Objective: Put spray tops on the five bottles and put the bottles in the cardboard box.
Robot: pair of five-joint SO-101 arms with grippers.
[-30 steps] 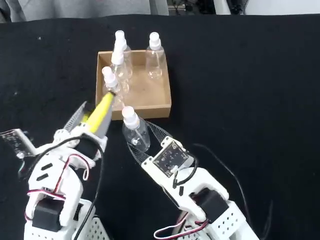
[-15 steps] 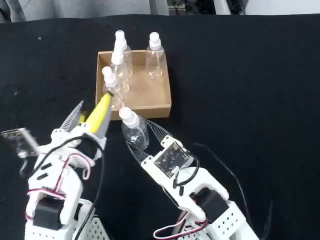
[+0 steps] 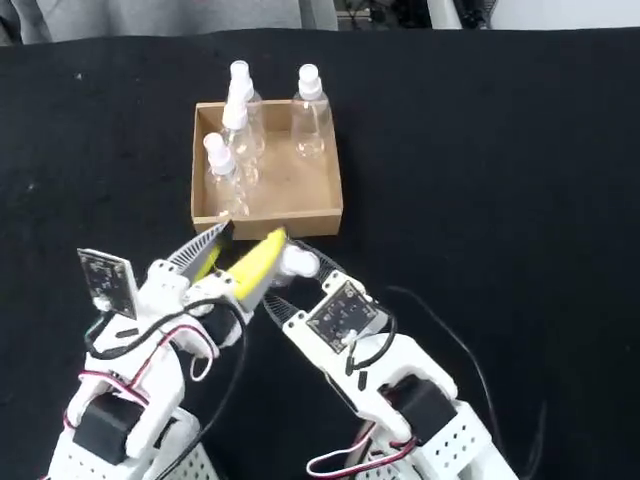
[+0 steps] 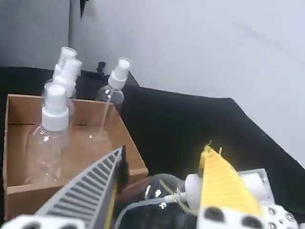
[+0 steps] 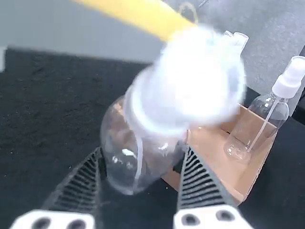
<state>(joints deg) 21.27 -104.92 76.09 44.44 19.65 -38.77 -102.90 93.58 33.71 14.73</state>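
Note:
The cardboard box [image 3: 315, 205] stands at the table's middle back with several capped clear bottles [image 3: 309, 118] upright inside. In front of it my right gripper [image 3: 290, 282] is shut on one more clear bottle [image 5: 136, 143], which is tilted, its white spray top [image 3: 301, 263] pointing right. My left gripper [image 3: 250, 238] is open, its yellow finger [image 4: 219, 183] and grey finger [image 4: 90, 191] both to the left of that bottle's top. The right wrist view has the bottle between my black fingers [image 5: 193, 176], with the yellow finger [image 5: 138, 12] above it.
Black cloth [image 3: 480, 170] covers the table, with free room to the right of the box and at the far left. A cable [image 3: 470, 360] trails beside the right arm's base. The box's front wall [image 4: 62, 193] stands just beyond the left gripper.
My left gripper has left the box's front-left corner, swung right and now has its yellow finger against the held bottle's top. The bottle has tilted over to the right in the right gripper.

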